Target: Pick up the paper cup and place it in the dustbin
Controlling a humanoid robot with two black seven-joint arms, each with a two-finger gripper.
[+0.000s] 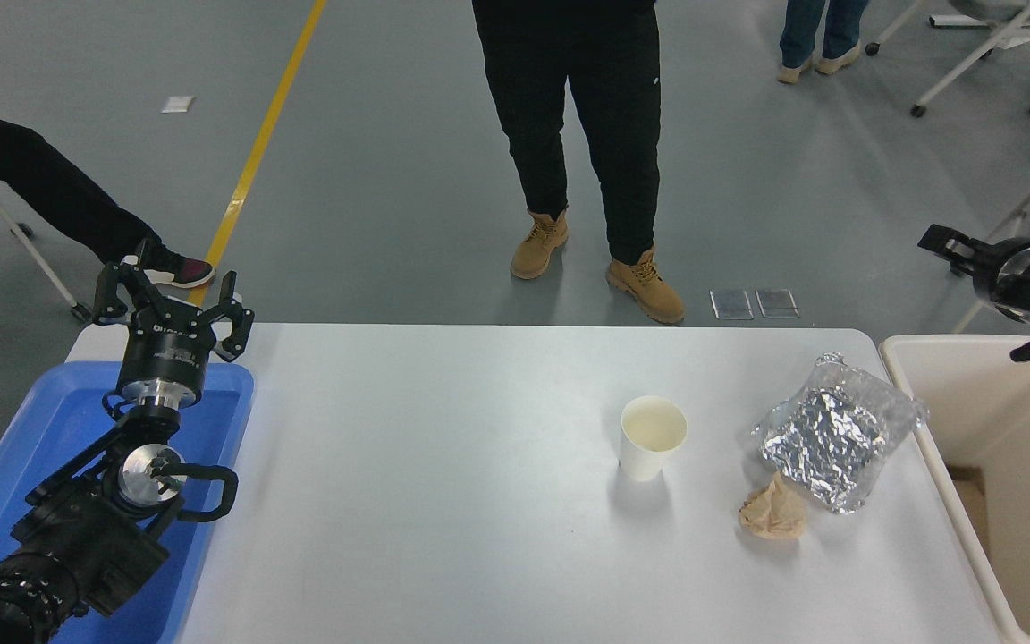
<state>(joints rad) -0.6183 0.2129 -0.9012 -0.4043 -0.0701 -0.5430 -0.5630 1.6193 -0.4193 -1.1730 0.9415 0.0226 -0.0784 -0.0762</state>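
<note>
A small white paper cup [652,438] stands upright and alone on the white table [443,501], right of the middle. The beige dustbin [944,349] sits off the table's right end, its far corner and long rim in view. My right gripper [987,295] hangs open at the right edge, above the dustbin's far corner, well to the right of the cup and higher than it. Nothing is between its fingers. My left gripper [172,300] is parked open at the lower left, above the blue tray.
A crinkled silver foil bag [832,434] and a crumpled tan paper wad [772,514] lie between cup and dustbin. A blue tray [41,411] sits under the left arm. A person in tan boots [586,134] stands beyond the table's far edge; others sit at both sides.
</note>
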